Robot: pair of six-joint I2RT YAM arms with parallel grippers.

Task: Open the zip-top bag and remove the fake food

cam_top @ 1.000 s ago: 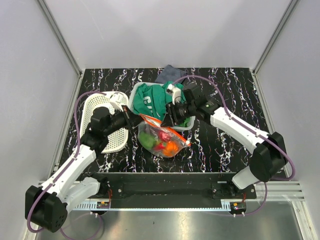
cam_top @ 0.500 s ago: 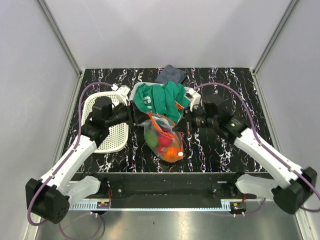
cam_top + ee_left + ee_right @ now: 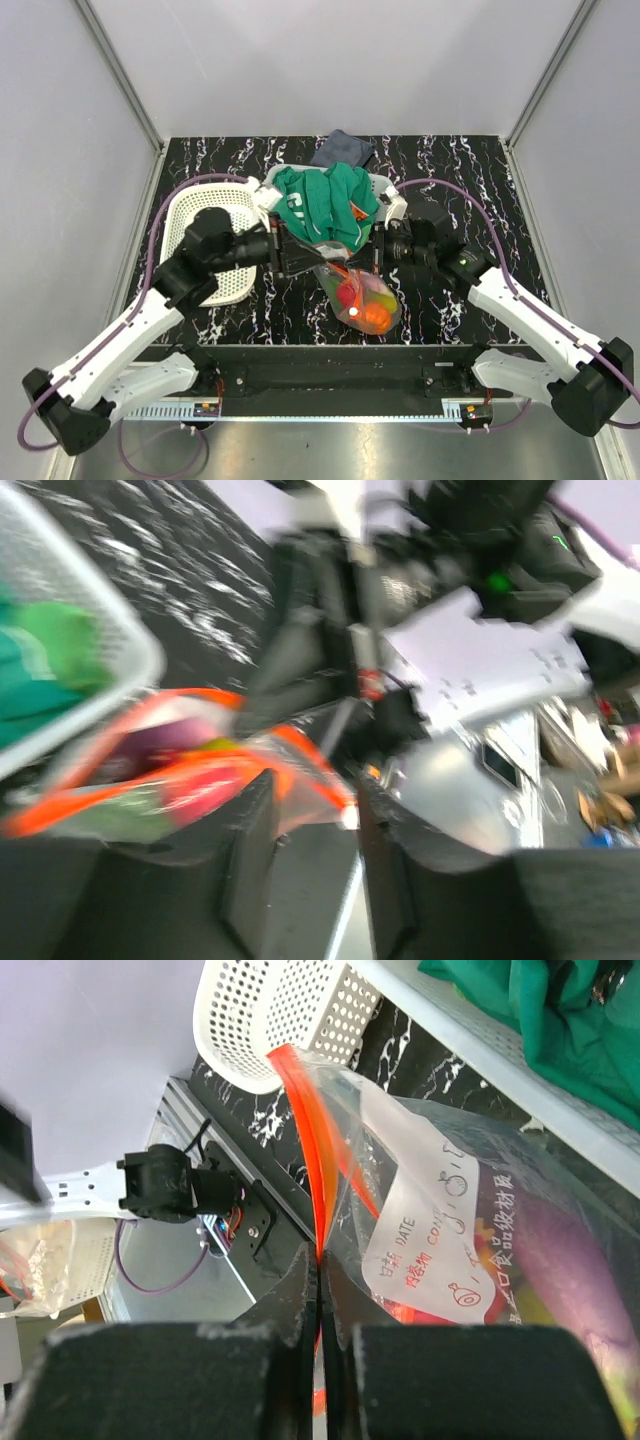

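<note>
The right hand [image 3: 319, 1260] is pinched shut on the orange-red zip strip [image 3: 303, 1130] of the zip-top bag [image 3: 350, 283]. The left hand [image 3: 298, 252] is open above the bag, clear of the strip. The strip hangs from the right hand, the fake food [image 3: 371, 315] sagging toward the near edge of the counter [image 3: 450, 190].

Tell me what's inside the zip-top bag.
Through the clear zip-top bag the fake food shows: an orange round piece, red and green-yellow ones, and a purple piece in the right wrist view. The printed label and crinkles hide the rest, so no count.
</note>
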